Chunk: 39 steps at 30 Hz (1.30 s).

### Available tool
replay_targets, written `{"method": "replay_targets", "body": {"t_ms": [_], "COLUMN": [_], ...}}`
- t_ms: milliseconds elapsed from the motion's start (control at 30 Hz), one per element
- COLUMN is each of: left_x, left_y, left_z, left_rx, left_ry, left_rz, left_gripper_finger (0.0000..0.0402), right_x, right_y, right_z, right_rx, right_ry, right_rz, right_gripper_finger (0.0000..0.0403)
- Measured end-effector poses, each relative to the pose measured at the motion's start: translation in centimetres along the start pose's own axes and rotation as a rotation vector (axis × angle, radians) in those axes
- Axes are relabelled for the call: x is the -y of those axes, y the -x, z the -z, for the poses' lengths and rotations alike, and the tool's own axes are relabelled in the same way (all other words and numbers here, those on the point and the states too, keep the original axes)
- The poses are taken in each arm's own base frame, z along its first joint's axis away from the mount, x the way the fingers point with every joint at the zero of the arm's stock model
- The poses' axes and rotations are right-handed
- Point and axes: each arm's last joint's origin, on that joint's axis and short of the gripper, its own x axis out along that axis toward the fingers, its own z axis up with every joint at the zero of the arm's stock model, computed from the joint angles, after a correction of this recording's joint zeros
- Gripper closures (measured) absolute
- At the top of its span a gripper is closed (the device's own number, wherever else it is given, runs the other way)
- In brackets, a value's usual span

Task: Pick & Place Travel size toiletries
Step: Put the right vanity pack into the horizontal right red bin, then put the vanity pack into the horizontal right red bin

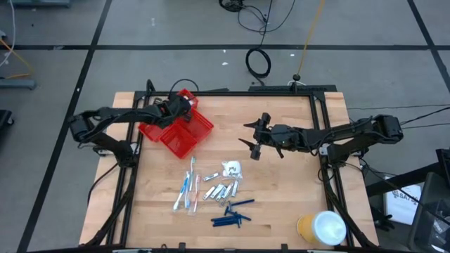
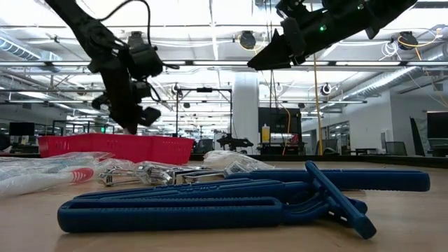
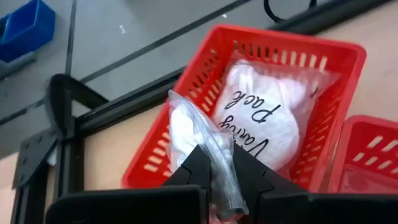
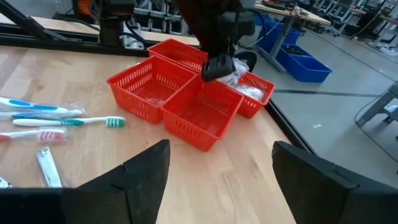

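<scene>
The light wooden desk (image 1: 281,190) carried a red compartmented plastic tray (image 1: 184,135). Above it, the left claw (image 3: 214,180) pinched 1 white crinkly packet (image 3: 199,146); another (image 3: 264,115) lay inside. The right claw (image 1: 254,138) hung wide, empty. Toothbrushes (image 1: 187,188), clippers (image 1: 221,190) and blue sticks (image 1: 232,214) lay nearby.

wooden table (image 1: 281,204), red tray (image 1: 184,138), toiletries (image 1: 211,193), yellow tub (image 1: 320,228)
</scene>
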Motion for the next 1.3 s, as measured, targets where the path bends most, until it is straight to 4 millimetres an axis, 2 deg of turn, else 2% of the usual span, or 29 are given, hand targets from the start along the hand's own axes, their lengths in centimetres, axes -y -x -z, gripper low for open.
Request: {"method": "replay_targets", "body": {"t_ms": [67,167,467,600,700,833,967,1133,1300], "left_x": [0.3,0.4,0.4,0.5,0.5,0.5,0.7,2.1,3.5], "left_y": [-0.2,-0.2,-0.3,0.8,2.4,5.0,7.0,8.0,8.8], "left_z": [0.1,0.1,-0.5,-1.5,-2.5,-3.4,-3.8,-3.6,-3.0], "left_rx": [-0.005,-0.008,0.04,0.126,0.205,0.313,0.368,0.357,0.352], "left_ry": [-0.049,-0.064,-0.095,-0.115,-0.091,-0.033,0.042,0.037,0.007], "left_rz": [0.017,0.034,0.043,0.074,0.11,0.18,0.346,0.583,0.686], "left_gripper_finger": [0.0365,0.0323,0.0124,0.0061,0.0029,0.0005,0.0008,0.002,0.0027], "right_x": [0.0,0.0,0.0,0.0,-0.2,-0.8,-2.8,-6.1,-7.4], "right_y": [0.0,0.0,0.0,0.0,0.0,0.1,-0.9,-2.8,-4.5], "right_z": [0.0,0.0,0.0,0.1,0.1,0.2,1.8,4.7,7.0], "right_rx": [0.0,0.0,-0.003,-0.006,-0.009,-0.01,-0.097,-0.178,-0.227], "right_ry": [-0.021,-0.038,-0.04,-0.04,-0.04,-0.093,-0.116,-0.056,-0.045], "right_rz": [0.0,0.0,-0.001,-0.001,-0.036,-0.241,-0.356,-0.426,-0.431], "right_gripper_finger": [0.0135,0.0135,0.0135,0.0135,0.0135,0.0135,0.0135,0.0135,0.0135]}}
